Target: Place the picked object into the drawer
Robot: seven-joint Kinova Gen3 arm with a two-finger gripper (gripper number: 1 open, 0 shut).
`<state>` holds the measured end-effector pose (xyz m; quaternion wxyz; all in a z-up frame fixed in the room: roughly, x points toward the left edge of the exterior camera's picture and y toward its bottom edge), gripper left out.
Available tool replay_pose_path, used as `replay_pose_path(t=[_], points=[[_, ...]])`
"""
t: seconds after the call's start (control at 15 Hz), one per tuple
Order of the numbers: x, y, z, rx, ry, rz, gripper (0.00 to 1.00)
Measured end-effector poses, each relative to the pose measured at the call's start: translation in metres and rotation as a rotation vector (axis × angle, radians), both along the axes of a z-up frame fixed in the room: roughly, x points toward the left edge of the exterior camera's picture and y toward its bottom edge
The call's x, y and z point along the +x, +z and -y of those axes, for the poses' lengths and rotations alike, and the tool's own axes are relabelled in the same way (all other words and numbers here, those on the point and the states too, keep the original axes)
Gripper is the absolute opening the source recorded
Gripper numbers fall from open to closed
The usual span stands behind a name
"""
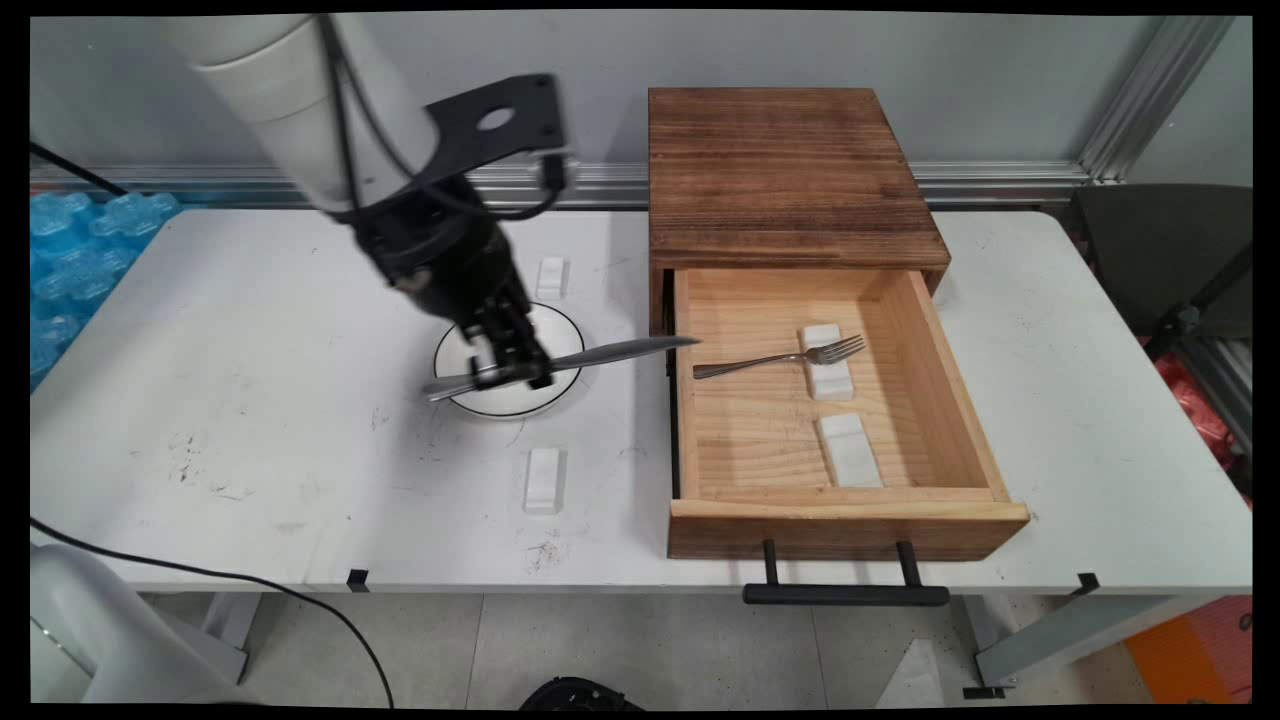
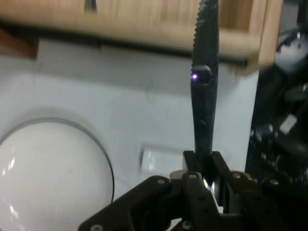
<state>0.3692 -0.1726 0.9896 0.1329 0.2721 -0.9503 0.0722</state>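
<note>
Toward the surface's right edge: wooden drawer box, drawer pulled open, fork inside on a white block. Mid-surface, white plate; above it gripper, jaws clamped on knife, blade tip at the drawer's side.

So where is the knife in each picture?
Main view: the knife lies level in the claw, above the white plate, tip reaching the open drawer.
Hand view: the knife runs straight up from the claw, right of centre.
Shared landmark: the plate, lower left in the hand view.
</note>
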Motion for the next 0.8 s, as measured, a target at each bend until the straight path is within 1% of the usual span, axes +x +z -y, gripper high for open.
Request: replay_pose_path(t=[0.13, 0.33, 0.6, 0.8], points=[[-0.013, 0.001, 0.007, -0.008, 0.003, -0.011, 0.0], [-0.042, 0.001, 0.022, -0.022, 0.007, -0.026, 0.0], [-0.073, -0.003, 0.038, -0.027, -0.001, -0.025, 0.0], [-0.103, -0.011, 0.053, -0.027, -0.018, -0.019, 0.0]])
